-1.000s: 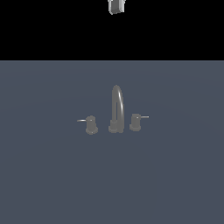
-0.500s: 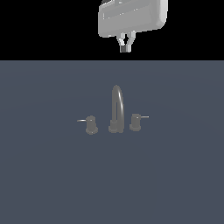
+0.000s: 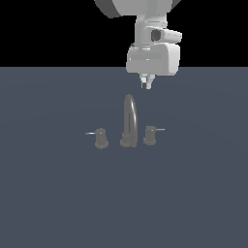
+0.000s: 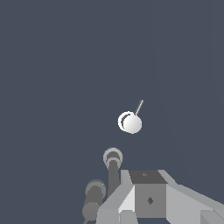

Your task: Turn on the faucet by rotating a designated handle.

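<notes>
Gripper [image 3: 147, 84] hangs above the faucet [image 3: 129, 121], clear of the spout. Fingers narrow, nearly together, holding nothing. Handle [image 3: 150, 134] untouched, lever pointing to the exterior view's right.

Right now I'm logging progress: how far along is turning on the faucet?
Only the approach looks done: the gripper hangs above the faucet, touching nothing. The handle is ungrasped, its lever pointing to the exterior view's right. Descending, gripping and rotating it remain.

Arm [image 3: 145, 29] descended further into frame; gripper [image 3: 147, 83] now just above faucet [image 3: 129, 121] spout.
</notes>
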